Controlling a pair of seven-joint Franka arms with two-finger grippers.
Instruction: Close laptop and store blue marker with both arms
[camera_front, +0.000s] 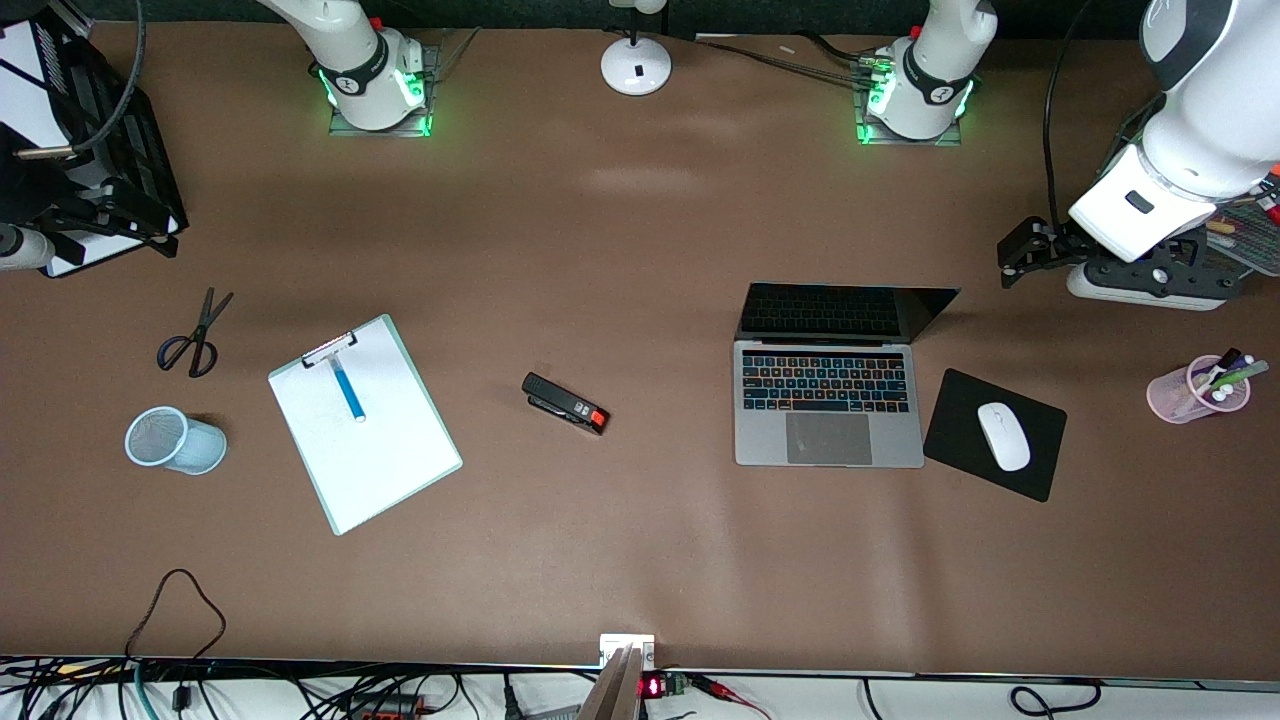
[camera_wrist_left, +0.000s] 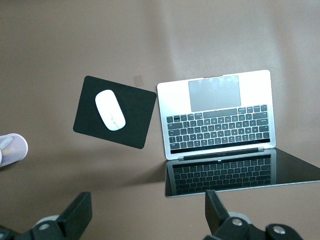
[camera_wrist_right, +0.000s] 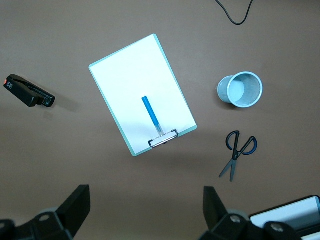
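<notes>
On the white mint-edged clipboard (camera_front: 365, 425), slim sky-blue marker (camera_front: 348, 389) is lying; silver-grey laptop (camera_front: 826, 412) is standing open; left gripper (camera_wrist_left: 145, 220) and right gripper (camera_wrist_right: 145, 217) are waiting, jaws spread, empty.

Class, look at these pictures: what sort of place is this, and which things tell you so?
Probably a robotics lab table dressed as an office desk: an open laptop beside a mouse on its mat, a clipboard with a blue marker on it, and a stapler.

Brown table (camera_front: 620, 250) fills view – matte, soft glare patches; white lamp base (camera_front: 636, 65) at robots' edge.
</notes>
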